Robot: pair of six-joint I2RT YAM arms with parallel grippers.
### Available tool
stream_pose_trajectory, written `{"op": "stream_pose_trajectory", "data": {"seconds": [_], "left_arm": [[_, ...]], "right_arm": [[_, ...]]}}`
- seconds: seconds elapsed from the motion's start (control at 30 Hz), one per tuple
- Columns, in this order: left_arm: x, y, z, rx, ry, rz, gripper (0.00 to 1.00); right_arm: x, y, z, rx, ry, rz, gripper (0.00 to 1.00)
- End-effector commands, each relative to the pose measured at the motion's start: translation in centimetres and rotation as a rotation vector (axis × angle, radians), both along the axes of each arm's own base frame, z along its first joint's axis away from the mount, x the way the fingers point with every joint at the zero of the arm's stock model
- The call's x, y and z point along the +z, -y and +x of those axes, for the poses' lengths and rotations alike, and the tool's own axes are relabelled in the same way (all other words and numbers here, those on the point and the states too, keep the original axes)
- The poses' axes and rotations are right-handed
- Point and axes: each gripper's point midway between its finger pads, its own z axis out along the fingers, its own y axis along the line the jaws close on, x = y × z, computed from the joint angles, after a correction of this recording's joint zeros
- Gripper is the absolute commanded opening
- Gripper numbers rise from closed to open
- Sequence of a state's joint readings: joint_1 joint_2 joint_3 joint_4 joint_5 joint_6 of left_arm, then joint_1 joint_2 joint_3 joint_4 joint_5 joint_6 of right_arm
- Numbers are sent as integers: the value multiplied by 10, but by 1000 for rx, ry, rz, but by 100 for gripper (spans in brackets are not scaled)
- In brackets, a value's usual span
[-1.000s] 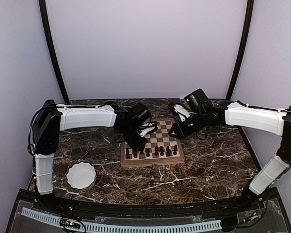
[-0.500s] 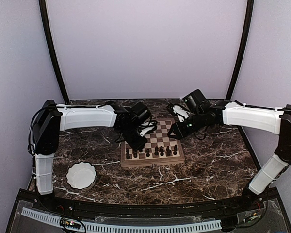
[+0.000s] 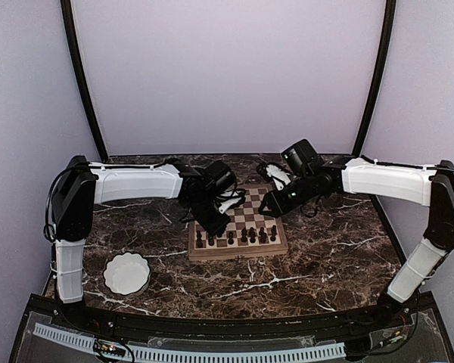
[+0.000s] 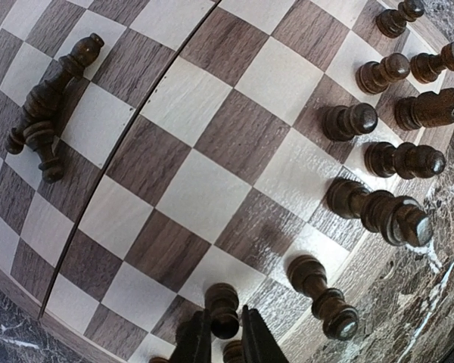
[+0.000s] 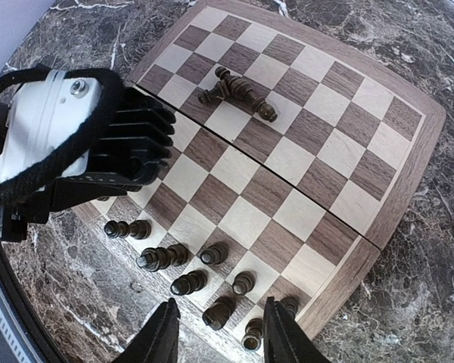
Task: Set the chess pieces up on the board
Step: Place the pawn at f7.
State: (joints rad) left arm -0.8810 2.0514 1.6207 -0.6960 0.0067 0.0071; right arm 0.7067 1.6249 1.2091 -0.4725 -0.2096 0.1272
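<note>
Where the dark marble bench (image 3: 325,257) is viewed from above, the wooden chessboard (image 3: 238,253) lies at its middle, square to the near edge, between the two arms. Dark brown chess pieces (image 3: 242,236) stand upright in two short ranks along the board's near edge, each on its own square. On the far half, just past the centre seam, a few fallen pieces (image 5: 238,89) lie on their sides, crossed over one another and touching.

Left gripper (image 3: 216,219): positioned over the near left part of the board, pointing down. In the left wrist view its fingers (image 4: 193,340) show only a narrow slit between them, so the jaws are all but closed. One pawn (image 4: 223,310) stands upright at the mouth of that slit. Whether the pads touch it cannot be determined.

Right gripper (image 5: 222,302): held above the near right corner of the board, over the standing ranks. Its jaws are partly spread with clear space between them, and they hold nothing. The pieces beneath sit well below the fingertips.

A white scalloped bowl (image 3: 126,273) rests on the bench to the near left, well apart from the board. It is empty.
</note>
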Motion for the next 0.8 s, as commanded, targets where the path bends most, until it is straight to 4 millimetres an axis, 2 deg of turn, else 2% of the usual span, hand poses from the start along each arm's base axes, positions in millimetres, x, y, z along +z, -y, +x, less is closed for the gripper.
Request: {"op": "stream_pose_trajectory", "data": {"seconds": [0.0,0.6,0.77], "left_arm": [[8,11,-3,7,-21,-46,17],[8,14,2,25,-10,-60,18],[16,9,1,37,-13,-37,25]], "right_arm": [[8,-9,8,15,22,25,40],[5,-11,8,27,15,25,40],[7,-13,9,33,19,30,40]]}}
